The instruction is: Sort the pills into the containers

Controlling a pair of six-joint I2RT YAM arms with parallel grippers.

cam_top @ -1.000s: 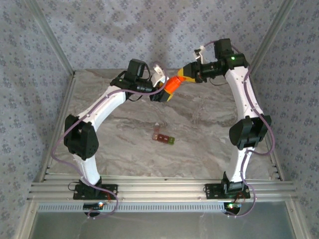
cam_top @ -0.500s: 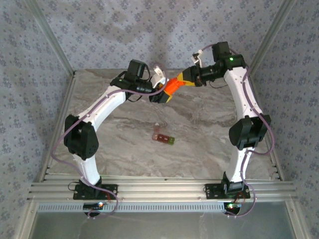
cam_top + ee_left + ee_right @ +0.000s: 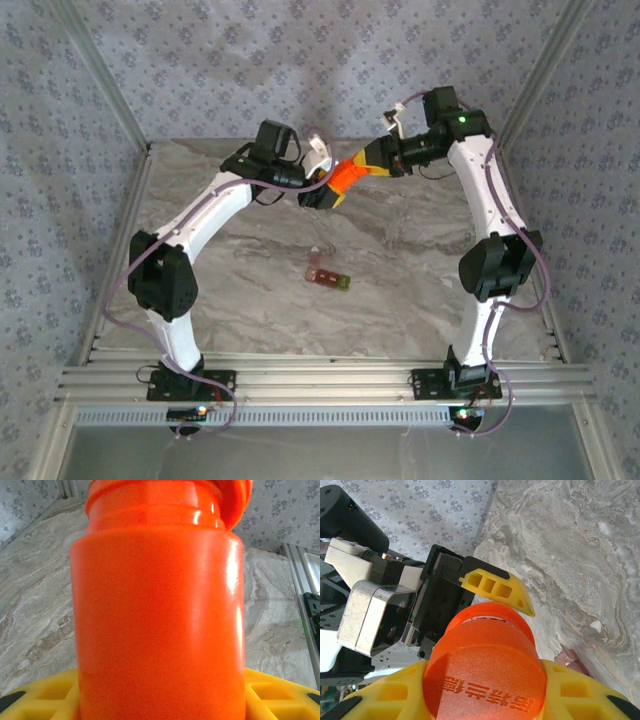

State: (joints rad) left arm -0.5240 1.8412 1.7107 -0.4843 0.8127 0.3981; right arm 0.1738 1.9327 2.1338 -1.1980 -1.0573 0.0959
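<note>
Grey marbled bench [image 3: 250, 300] lies before you between flower-papered walls [image 3: 200, 60]. Near its middle rests the dark red-brown strip of containers [image 3: 327, 273] with 1 green end, lying flat and well apart from both arms. Farther back, above the bench, your 2 pincers meet on a glossy orange plastic bottle [image 3: 347, 177]. The left pincer [image 3: 325, 193] is clenched around its body, yellow fingers [image 3: 272, 692] against its sides. The right pincer [image 3: 372, 160] grips its round orange cap [image 3: 485, 672], which is embossed with lettering.
</note>
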